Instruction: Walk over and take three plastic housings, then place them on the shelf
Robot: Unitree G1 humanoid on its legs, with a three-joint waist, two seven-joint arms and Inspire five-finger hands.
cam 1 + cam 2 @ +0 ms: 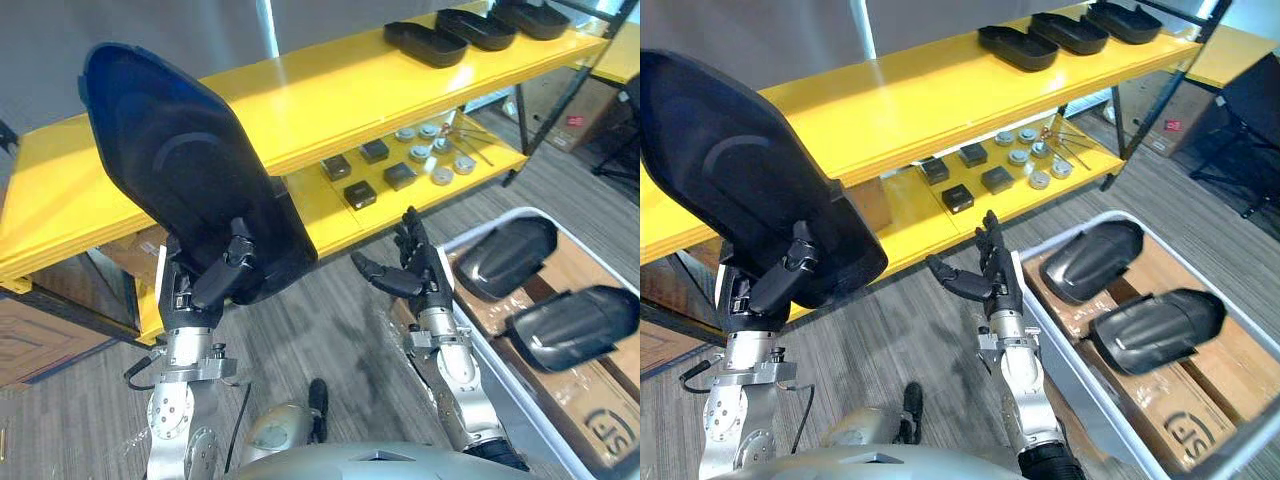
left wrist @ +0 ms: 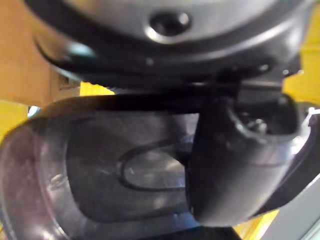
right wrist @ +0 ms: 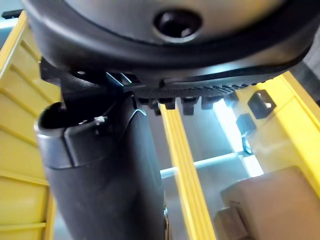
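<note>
**Left eye view:** the left robot hand [image 1: 215, 275] grips a black housing [image 1: 185, 170] by its lower end. The long axis tilts up and left, and the moulded shell is smooth. The yellow shelf [image 1: 330, 90] lies just beyond it, so the placing move is likely up and away. Shelved housings [image 1: 425, 42] sit far right.

**Right eye view:** the right robot hand [image 1: 985, 275], fingers straight and empty, hovers beside a white bin [image 1: 1075, 350] of glossy spare housings [image 1: 1090, 262].

**Left wrist view:** the thumb [image 2: 235, 170] clamps the shiny shell.

**Right wrist view:** nothing is held, with yellow boards beyond.
</note>
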